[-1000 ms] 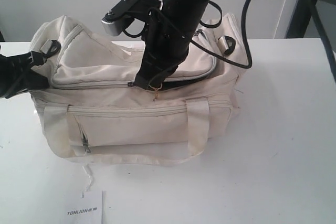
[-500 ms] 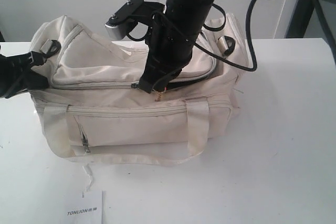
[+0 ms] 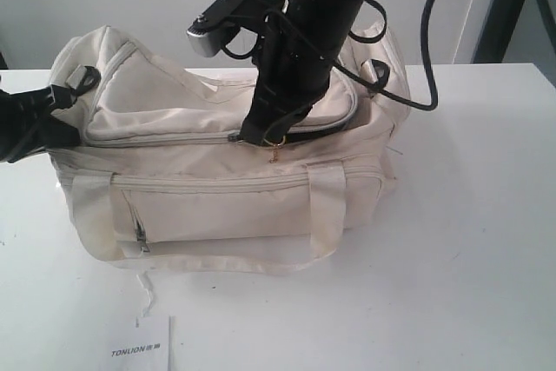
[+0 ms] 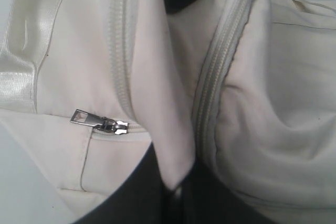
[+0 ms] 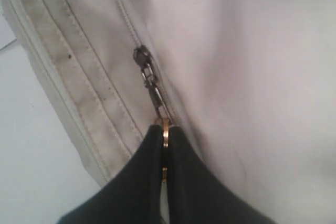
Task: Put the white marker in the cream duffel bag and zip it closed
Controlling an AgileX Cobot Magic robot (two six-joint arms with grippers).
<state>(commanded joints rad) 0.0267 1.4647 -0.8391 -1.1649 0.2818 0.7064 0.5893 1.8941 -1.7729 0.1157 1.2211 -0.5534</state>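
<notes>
The cream duffel bag lies on the white table. My right gripper reaches down from above to the curved top zipper and is shut on the gold ring of the zipper pull, just to the right of the dark slider. To the right of it a dark open gap shows along the zipper. My left gripper is at the bag's left end beside the black end ring, shut on a fold of cream fabric. The white marker is not in view.
A white TONLION paper card lies at the table's front edge. A silver pocket zipper pull shows beside the left gripper. The right arm and its cables hang over the bag's middle. The bare white table stretches to the right.
My right gripper has drawn the zipper pull to the right along the top zipper, so the shut stretch is longer. The left gripper has held still.
</notes>
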